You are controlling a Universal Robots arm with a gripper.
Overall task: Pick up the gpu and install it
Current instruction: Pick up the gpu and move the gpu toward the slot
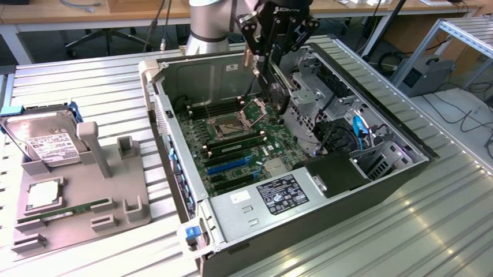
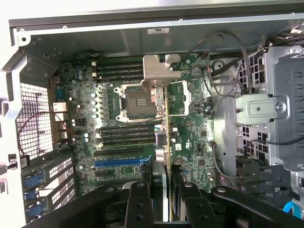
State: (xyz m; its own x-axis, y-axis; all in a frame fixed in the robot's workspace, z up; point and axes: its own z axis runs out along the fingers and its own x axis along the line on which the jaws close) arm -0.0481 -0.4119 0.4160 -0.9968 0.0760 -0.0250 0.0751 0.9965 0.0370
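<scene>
My gripper [image 1: 266, 53] hangs over the open computer case [image 1: 400, 173] and is shut on the gpu [image 1: 275, 95]. The gpu is a thin dark card held on edge above the motherboard [image 1: 239, 144]. In the wrist view the gpu [image 2: 167, 137] appears edge-on as a thin line, with its pale metal bracket at the far end, beside the CPU socket [image 2: 135, 102]. The black fingers [image 2: 137, 204] of my gripper [image 2: 165, 185] clamp the card from both sides. The card is clear of the board, and the blue expansion slot [image 2: 118, 161] lies to one side of it.
On the exterior view's left, a grey holder tray [image 1: 85, 225] carries a hard drive [image 1: 46, 141], a CPU [image 1: 43, 193] and a green memory stick [image 1: 73, 209]. Inside the case, a metal drive cage [image 1: 308, 92] and cables stand close to the card.
</scene>
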